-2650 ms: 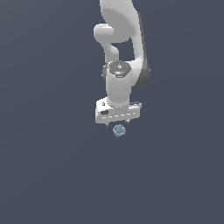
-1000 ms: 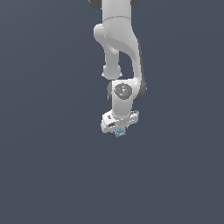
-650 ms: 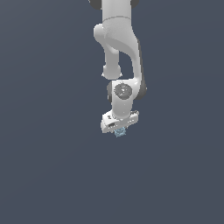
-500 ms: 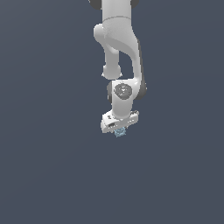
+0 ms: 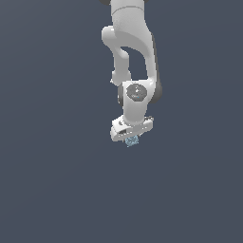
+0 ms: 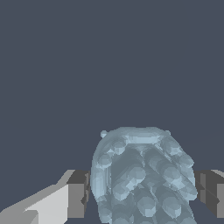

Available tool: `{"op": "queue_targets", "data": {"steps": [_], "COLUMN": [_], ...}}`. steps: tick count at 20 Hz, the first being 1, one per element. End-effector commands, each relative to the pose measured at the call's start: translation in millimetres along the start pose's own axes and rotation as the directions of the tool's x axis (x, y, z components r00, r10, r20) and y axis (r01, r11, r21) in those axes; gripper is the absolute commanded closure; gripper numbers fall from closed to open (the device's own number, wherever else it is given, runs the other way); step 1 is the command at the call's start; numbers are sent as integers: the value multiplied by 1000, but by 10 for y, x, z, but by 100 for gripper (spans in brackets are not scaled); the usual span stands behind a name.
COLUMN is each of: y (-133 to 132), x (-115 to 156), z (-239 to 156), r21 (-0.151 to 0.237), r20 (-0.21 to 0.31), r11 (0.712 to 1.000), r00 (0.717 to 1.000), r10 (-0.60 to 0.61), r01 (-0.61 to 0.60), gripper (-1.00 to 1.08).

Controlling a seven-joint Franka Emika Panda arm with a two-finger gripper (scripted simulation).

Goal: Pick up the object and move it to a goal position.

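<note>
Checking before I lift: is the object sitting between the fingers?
Yes, the wrist view shows the object between the two fingers of the hand.

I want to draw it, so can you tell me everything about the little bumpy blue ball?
The bumpy ball is pale blue-grey, roughly round, covered all over in small knobs, and looks slightly see-through, like frosted ice. It sits between the two dark pads of the white claw. One pad seems to press its side; at the other a thin gap may remain. In the exterior view it is a tiny speck peeking out under the claw, against plain dark grey.
</note>
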State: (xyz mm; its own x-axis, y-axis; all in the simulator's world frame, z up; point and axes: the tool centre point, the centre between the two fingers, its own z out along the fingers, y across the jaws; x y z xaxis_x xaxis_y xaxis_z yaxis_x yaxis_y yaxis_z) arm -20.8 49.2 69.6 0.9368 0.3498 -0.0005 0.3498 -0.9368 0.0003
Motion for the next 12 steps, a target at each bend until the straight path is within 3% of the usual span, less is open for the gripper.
{"op": "queue_targets", "data": {"steps": [1,12], "y": [-35,-253], "x": [31,229], "z": [-172,-1292], "r21": [0,0], "r20": [-1,-1], "r11": [1000,1000], "r00": [1000,1000], "r10": [-1,-1], "r01": [1,1], "gripper": [108,108]}}
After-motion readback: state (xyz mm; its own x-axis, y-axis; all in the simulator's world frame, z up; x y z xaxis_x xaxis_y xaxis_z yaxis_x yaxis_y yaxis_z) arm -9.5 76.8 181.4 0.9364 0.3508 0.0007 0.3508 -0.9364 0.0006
